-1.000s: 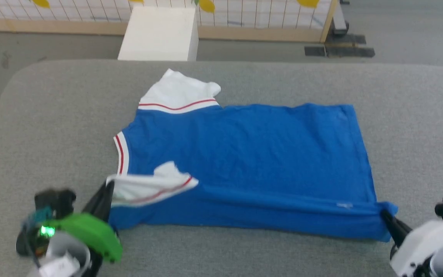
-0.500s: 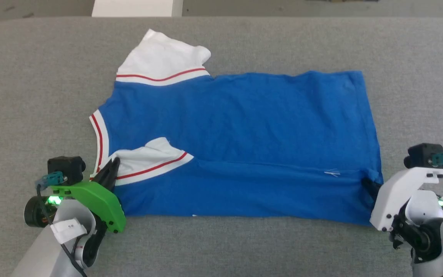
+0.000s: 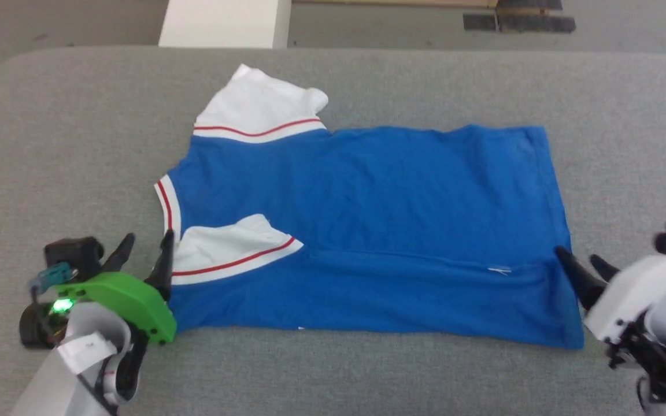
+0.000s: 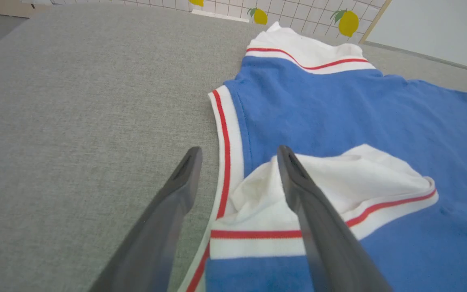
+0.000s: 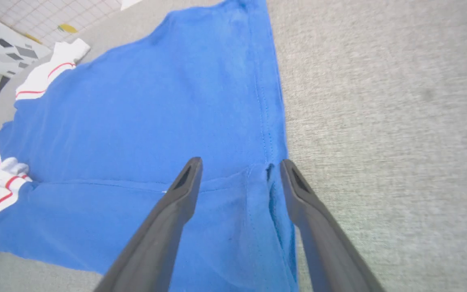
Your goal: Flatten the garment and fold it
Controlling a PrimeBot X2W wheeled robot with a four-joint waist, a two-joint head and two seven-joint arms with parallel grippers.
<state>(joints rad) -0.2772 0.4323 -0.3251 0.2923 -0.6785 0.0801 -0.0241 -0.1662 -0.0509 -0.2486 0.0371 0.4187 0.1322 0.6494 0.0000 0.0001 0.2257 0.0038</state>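
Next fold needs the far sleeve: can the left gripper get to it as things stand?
Probably yes. The left gripper is open at the near sleeve, and only table and flat shirt lie between it and the far sleeve.

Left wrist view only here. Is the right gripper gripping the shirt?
Observer: No: right gripper is open, straddling the shirt's hem.
Operator: Hem flat?
Observer: Mostly. It runs straight on the table and puckers by the gripper.
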